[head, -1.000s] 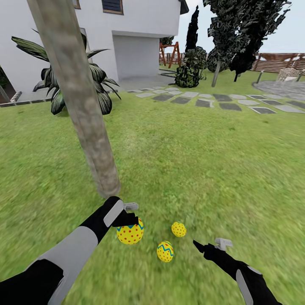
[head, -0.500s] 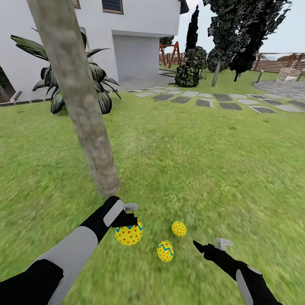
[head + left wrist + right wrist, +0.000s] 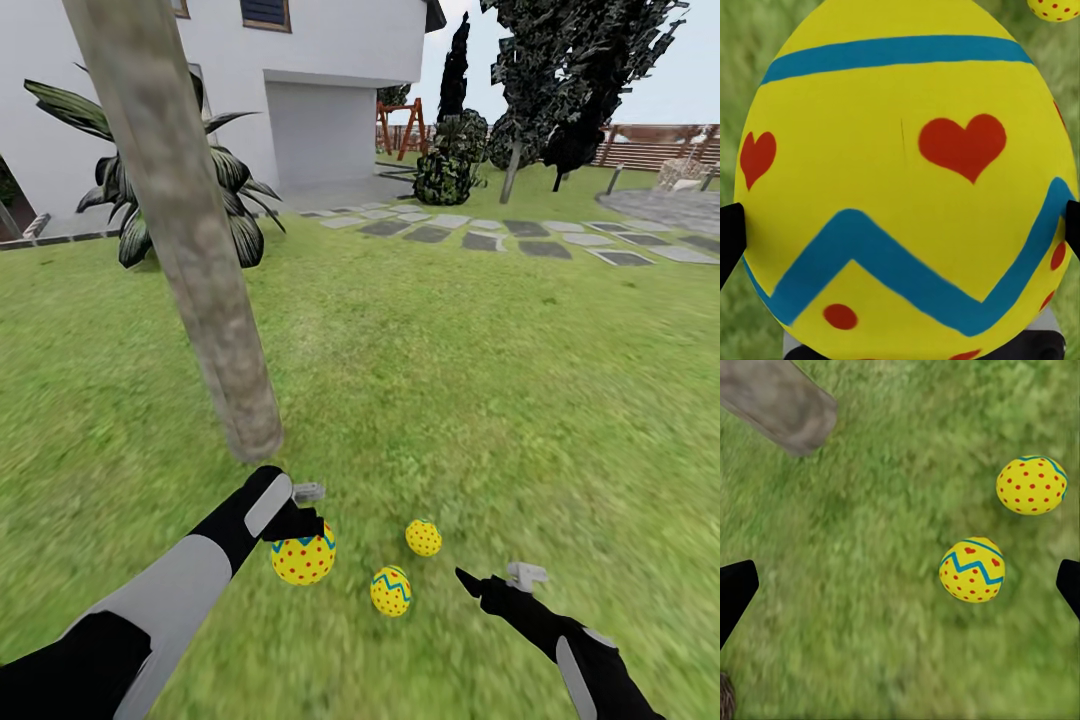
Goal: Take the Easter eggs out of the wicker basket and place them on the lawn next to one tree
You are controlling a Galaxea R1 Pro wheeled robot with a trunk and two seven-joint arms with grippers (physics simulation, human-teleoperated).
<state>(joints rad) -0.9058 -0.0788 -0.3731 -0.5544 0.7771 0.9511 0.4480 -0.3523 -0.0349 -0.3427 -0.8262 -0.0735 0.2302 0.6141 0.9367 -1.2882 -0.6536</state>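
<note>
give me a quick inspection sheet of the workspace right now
surface: lawn, green grass, a tree trunk rising from it
job's things: two Easter eggs lie on the grass near the trunk; third egg sits between the left gripper's fingers; the wicker basket: nothing seen
clutter: nothing seen
grippers: left gripper shut on the third egg; right gripper open, holding nothing, low beside the eggs
cables: nothing seen
surroundings: white house, broad-leaved plant, stepping-stone path, dark conical trees

A home garden: lawn [image 3: 450, 360], white house [image 3: 330, 60], stepping-stone path [image 3: 500, 238].
</note>
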